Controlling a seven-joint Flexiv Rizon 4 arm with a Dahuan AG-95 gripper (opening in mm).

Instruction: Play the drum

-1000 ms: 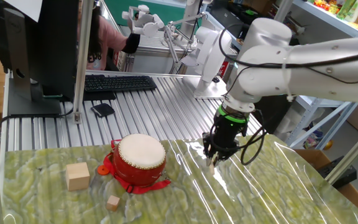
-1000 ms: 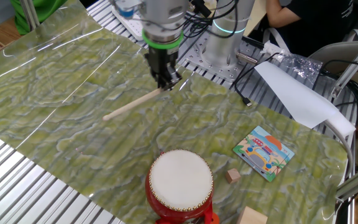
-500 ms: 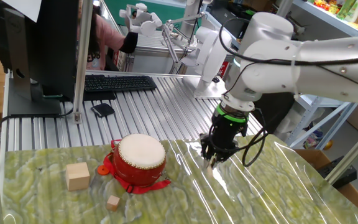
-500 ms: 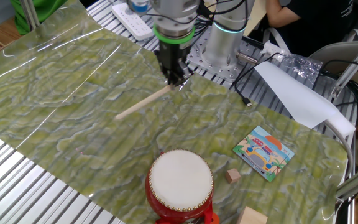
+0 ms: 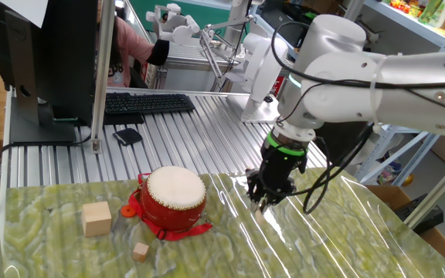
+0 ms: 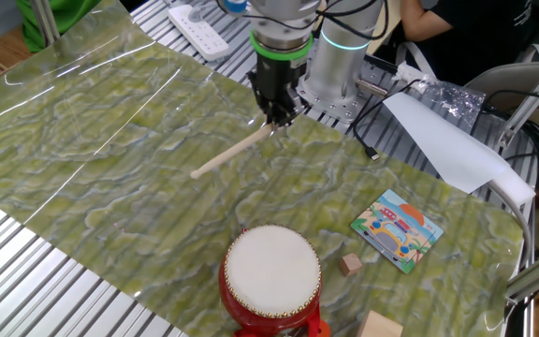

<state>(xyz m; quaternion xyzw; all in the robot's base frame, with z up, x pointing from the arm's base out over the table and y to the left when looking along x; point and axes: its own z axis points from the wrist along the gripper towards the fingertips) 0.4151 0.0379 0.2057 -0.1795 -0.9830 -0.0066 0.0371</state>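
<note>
While the gripper (image 6: 276, 117) points down with its jaws clamped on one end of the thin wooden stick (image 6: 232, 152), that stick looks light, stiff and smooth, best held near its end; the drum (image 6: 271, 279), well apart on the glossy green mat (image 6: 110, 140), is small, red-bodied, its flat cream head likely taut.
</note>
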